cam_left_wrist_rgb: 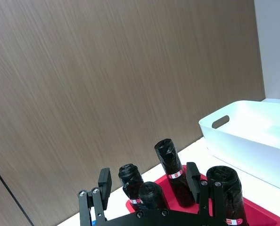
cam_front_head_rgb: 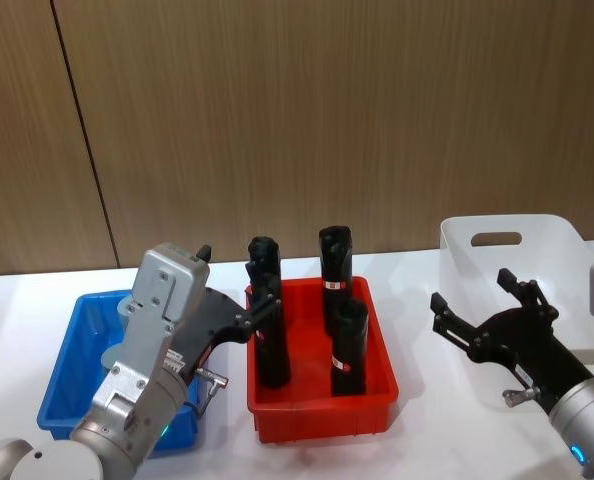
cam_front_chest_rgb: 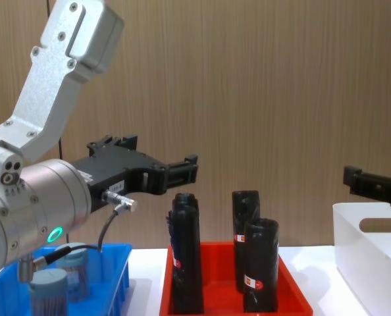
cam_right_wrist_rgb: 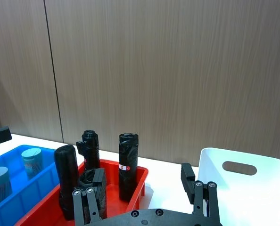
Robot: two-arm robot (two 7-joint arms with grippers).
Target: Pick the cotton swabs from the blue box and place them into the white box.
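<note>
Boxes stand in a row on the white table (cam_front_head_rgb: pixel 427 420) in the head view: the blue box (cam_front_head_rgb: pixel 67 340) on the left, a red tray (cam_front_head_rgb: pixel 322 415) in the middle, and the white box (cam_front_head_rgb: pixel 557 240) on the right. Four black rolls (cam_front_head_rgb: pixel 335 260) stand upright in the red tray. The left end effector (cam_front_head_rgb: pixel 237 278) is over the gap between the blue box and the red tray, fingers spread and holding nothing. The right end effector (cam_front_head_rgb: pixel 469 290) is in front of the white box, also released and empty.

From the left wrist view, the left end effector (cam_left_wrist_rgb: pixel 148 181) has its two fingers wide apart, with the black rolls (cam_left_wrist_rgb: pixel 167 155) showing between and beyond them. The white box (cam_left_wrist_rgb: pixel 253 136) lies farther off.

In the right wrist view, the right end effector (cam_right_wrist_rgb: pixel 142 181) is spread open with nothing in it. The cotton swabs (cam_right_wrist_rgb: pixel 31 160) sit in the blue box (cam_right_wrist_rgb: pixel 31 197); two containers with pale lids are visible, standing upright. The red tray (cam_right_wrist_rgb: pixel 137 174) is beside it, then the white box (cam_right_wrist_rgb: pixel 253 188) with its oval handle cut-out.

Seen from the chest view, the left end effector (cam_front_chest_rgb: pixel 161 158) hangs above the height of the roll tops, pointing towards the red tray (cam_front_chest_rgb: pixel 287 289). The cotton swabs (cam_front_chest_rgb: pixel 51 289) rest in the blue box (cam_front_chest_rgb: pixel 113 263) below the left arm. The right end effector (cam_front_chest_rgb: pixel 373 184) is just above the rim of the white box (cam_front_chest_rgb: pixel 366 263).
</note>
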